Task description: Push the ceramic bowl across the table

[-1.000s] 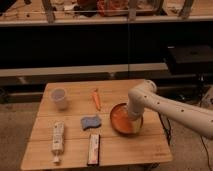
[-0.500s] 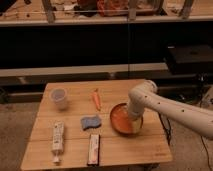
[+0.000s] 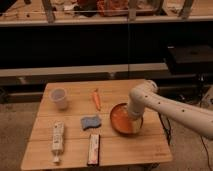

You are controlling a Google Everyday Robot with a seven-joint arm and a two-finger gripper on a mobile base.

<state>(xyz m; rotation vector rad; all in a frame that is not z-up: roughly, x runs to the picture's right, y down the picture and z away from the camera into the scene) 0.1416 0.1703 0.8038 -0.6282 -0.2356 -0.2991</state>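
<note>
While the gripper [image 3: 134,116] hovers above the camera-right side of the bowl [image 3: 120,123], contact is not yet made; whether it is spread or closed cannot be told, the wrist hides it.

Bowl position: right half of the table [image 3: 120,152], about mid-depth, close to the right edge but fully on the wood; upright.

Neighbours: blue sponge [image 3: 91,122] just beside the bowl on its left; carrot [image 3: 96,99] behind and left, apart from it; white cup [image 3: 59,98] well apart at the back left; tube [image 3: 58,140] and flat packet [image 3: 93,149] at the front left.

Judgement on the step in hand, the push itself:
- press low on the bowl wall, not over the lip; a shallow bowl may tip or ride up if caught at the rim;
- keep the push line through the bowl's middle; off-centre contact will likely spin it away;
- travel leftward is the open length of table, yet the sponge lies in that path; expect it to be shoved along, or angle slightly toward the front gap;
- move slowly and evenly; glazed ware probably slides in jerks on wood.
</note>
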